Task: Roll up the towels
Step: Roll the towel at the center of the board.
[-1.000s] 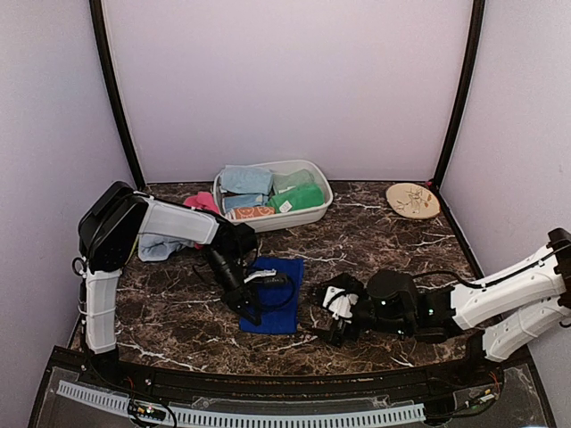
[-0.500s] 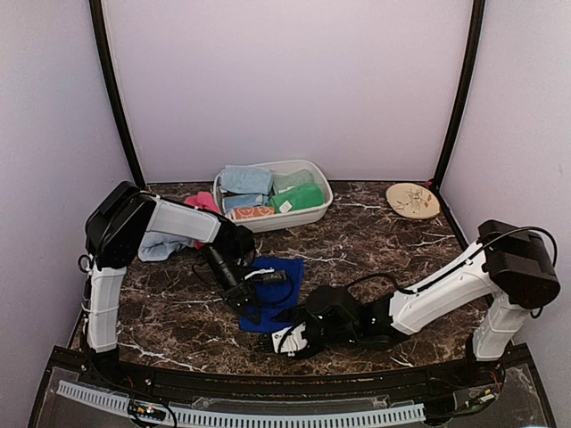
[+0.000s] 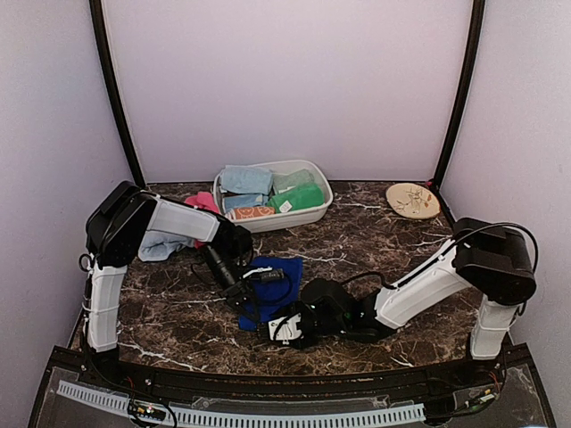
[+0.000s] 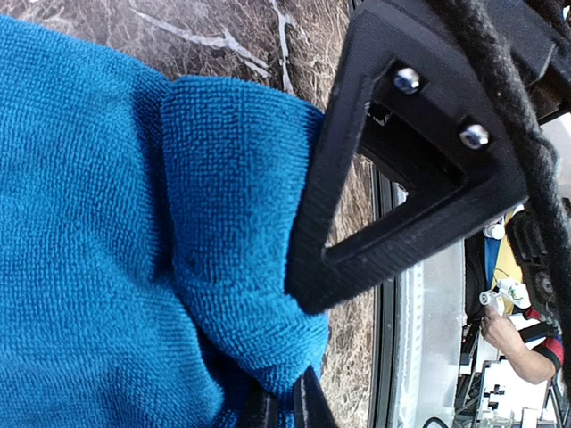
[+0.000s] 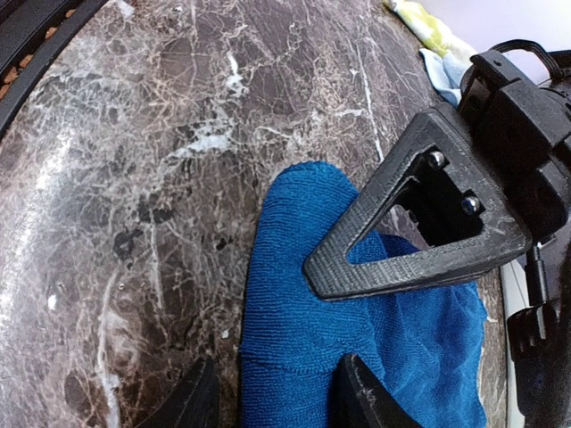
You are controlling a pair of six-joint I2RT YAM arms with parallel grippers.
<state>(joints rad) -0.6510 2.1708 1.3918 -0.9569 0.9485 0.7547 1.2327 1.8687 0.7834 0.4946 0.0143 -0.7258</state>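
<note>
Royal blue towel (image 3: 285, 272) lies flat on the dark marble surface (image 3: 384, 241), centre-near, between the two arms.

Left fingers (image 4: 326, 178) are clamped on a raised fold at the towel's edge. The left wrist view shows the cloth bunched against one black triangular finger of the right gripper. The left fingers are almost entirely cut off at the bottom of the frame, so the pinch point is barely visible.

Right fingers (image 5: 357, 397) are parted and straddle the towel's near end. One tip is over the cloth. The other is on bare marble just beside the edge, not touching it. Only the tips show, cropped by the bottom of the frame. No grip as far as I can see.

In the top view both sets of fingers are black against dark marble and the arms cover much of the towel. Its full outline and the contact points can't be made out there.

White tub (image 3: 323, 198) at the back holds a pale blue towel (image 3: 245, 178) and a green towel (image 3: 302, 198), packed tight. Can't tell whether they're rolled or folded. An orange-patterned item (image 3: 252, 213) sits at the tub's front, unidentifiable.

Pink towel (image 3: 203, 201) is just left of the tub, partly behind the left arm. Light blue-grey towel (image 3: 161, 246) is mostly hidden under that arm. Tan plate (image 3: 413, 200) is back right, well apart.
</note>
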